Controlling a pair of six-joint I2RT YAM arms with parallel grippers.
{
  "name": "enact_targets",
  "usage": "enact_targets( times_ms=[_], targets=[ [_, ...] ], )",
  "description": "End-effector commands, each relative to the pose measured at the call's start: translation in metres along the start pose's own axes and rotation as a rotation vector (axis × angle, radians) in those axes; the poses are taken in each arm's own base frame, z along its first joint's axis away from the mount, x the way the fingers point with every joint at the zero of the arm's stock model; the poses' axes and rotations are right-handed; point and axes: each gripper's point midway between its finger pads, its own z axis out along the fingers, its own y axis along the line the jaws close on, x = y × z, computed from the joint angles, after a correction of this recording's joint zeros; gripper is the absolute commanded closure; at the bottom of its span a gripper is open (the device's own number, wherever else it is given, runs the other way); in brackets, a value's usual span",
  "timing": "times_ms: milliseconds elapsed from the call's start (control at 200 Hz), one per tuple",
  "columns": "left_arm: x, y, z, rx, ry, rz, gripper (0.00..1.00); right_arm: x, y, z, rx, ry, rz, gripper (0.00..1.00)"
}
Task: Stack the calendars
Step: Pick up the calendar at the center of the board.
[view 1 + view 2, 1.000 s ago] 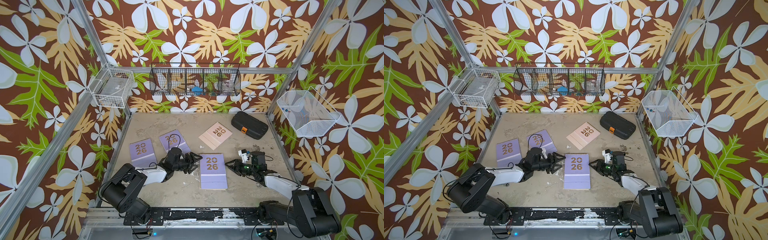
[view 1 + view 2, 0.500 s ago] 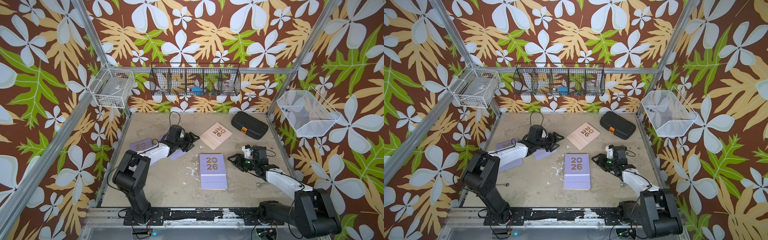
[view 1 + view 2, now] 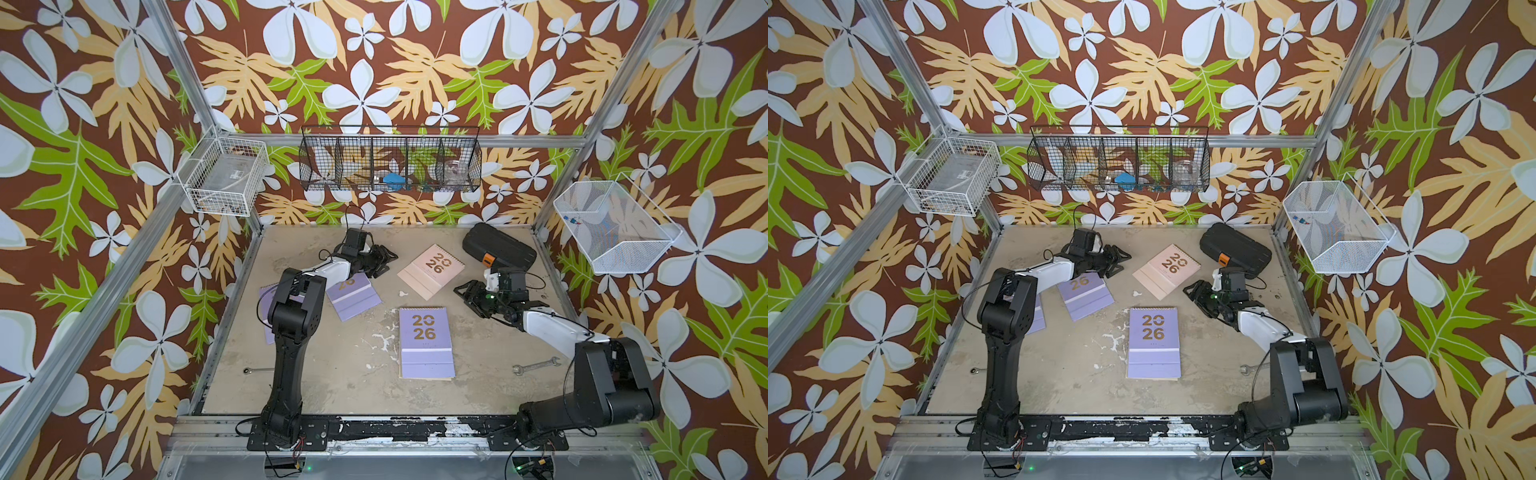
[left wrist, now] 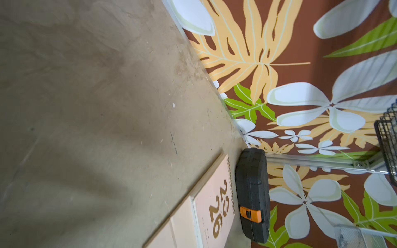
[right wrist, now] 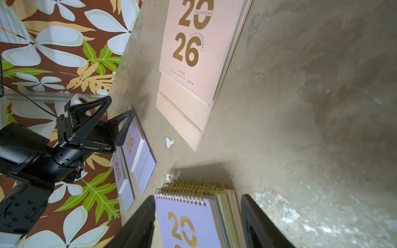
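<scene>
Your left gripper (image 5: 120, 106) and right gripper (image 5: 198, 198) both stand open, empty. Beyond the black case (image 3: 498, 249), the wire basket (image 3: 324, 166) holds a blue item (image 3: 392, 179). The pink calendar (image 3: 431, 272) lies beside that case, spiral end toward it.

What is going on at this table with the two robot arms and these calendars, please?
Two robot arms are stacking flat, spiral-bound desk calendars. A stack topped by a lilac cover sits mid-table, with green and pale edges beneath it. One pale pink calendar and two lilac calendars lie loose. The left gripper hovers open and empty just past one lilac calendar; the right gripper, open and empty, hangs between the pink calendar and the stack.
</scene>
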Motion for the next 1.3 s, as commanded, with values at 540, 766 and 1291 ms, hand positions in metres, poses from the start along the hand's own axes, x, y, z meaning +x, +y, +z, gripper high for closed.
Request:
enact_targets(
  times_ms=[540, 766, 1291],
  targets=[
    [-0.036, -0.001, 0.064, 0.108, 0.032, -0.078, 0.48, -0.060, -0.002, 0.063, -0.024, 0.022, 0.065, 0.21],
    [-0.023, -0.007, 0.080, 0.134, 0.078, -0.078, 0.46, -0.062, -0.006, 0.078, -0.018, 0.062, 0.074, 0.06],
    [0.018, 0.006, 0.090, 0.092, 0.149, -0.071, 0.42, -0.062, -0.016, 0.107, -0.044, 0.118, 0.112, 0.00]
  ],
)
